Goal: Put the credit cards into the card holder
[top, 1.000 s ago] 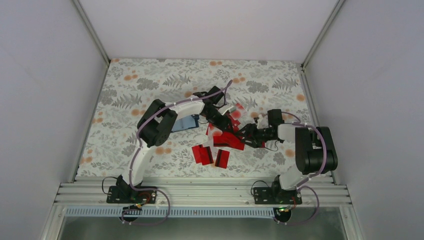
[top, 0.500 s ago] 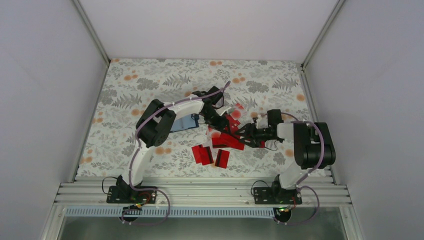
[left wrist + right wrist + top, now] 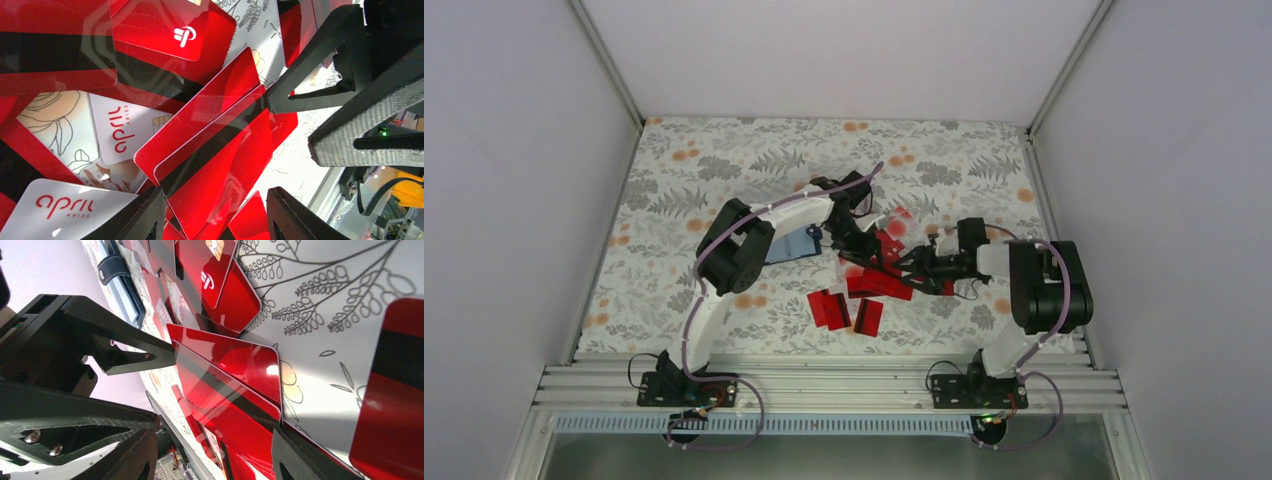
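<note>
Several red credit cards (image 3: pixel 880 272) lie piled at the table's middle, some with a dark stripe. Three more lie nearer the front (image 3: pixel 829 308). The card holder (image 3: pixel 790 245) lies left of the pile; it also shows in the right wrist view (image 3: pixel 121 287). My left gripper (image 3: pixel 856 248) hangs low over the pile, open, with two overlapping striped red cards (image 3: pixel 215 150) between its fingers (image 3: pixel 142 217). My right gripper (image 3: pixel 911 267) reaches in from the right, open, its fingertip (image 3: pixel 280 95) at the edge of those same cards (image 3: pixel 235 385). Neither grips a card.
White "april" cards (image 3: pixel 125 132) lie mixed in with the red ones. The floral tablecloth (image 3: pixel 724 170) covers the table, with white walls on three sides. A metal rail (image 3: pixel 824 385) runs along the near edge. The two grippers are very close to each other.
My right gripper has hardly moved, but its elbow has shifted. My left gripper has edged slightly back and left. The cards have barely moved.
</note>
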`<state>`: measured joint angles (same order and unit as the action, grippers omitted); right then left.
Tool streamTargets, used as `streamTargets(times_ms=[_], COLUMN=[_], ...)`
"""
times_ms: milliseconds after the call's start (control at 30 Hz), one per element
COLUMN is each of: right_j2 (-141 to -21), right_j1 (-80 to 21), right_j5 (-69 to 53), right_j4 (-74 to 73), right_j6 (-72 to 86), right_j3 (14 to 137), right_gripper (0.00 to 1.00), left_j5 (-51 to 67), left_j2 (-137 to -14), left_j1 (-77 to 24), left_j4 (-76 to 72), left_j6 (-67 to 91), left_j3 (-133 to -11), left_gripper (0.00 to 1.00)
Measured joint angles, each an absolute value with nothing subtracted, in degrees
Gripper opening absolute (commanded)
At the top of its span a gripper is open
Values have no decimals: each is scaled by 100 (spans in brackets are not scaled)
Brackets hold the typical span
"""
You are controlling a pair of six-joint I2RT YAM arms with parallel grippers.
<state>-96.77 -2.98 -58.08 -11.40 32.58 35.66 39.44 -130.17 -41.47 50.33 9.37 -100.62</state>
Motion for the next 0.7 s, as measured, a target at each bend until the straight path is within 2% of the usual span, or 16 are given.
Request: streamTargets(times_ms=[367, 700], right_j2=[-9756, -9944], right_j1=[-327, -412], right_j5=[-5850, -5933], right_j4=[-1129, -1135], right_j6=[3262, 3256], right_j3=[3623, 3795], right_gripper=[58, 57], left_j5=[3942, 4082], left_j2=[-13013, -12857], left_j1=[-4152, -4136], left_j4=[5260, 4829], left_j6=[1144, 1278], left_j3=[-10521, -10523], left_gripper=[54, 53])
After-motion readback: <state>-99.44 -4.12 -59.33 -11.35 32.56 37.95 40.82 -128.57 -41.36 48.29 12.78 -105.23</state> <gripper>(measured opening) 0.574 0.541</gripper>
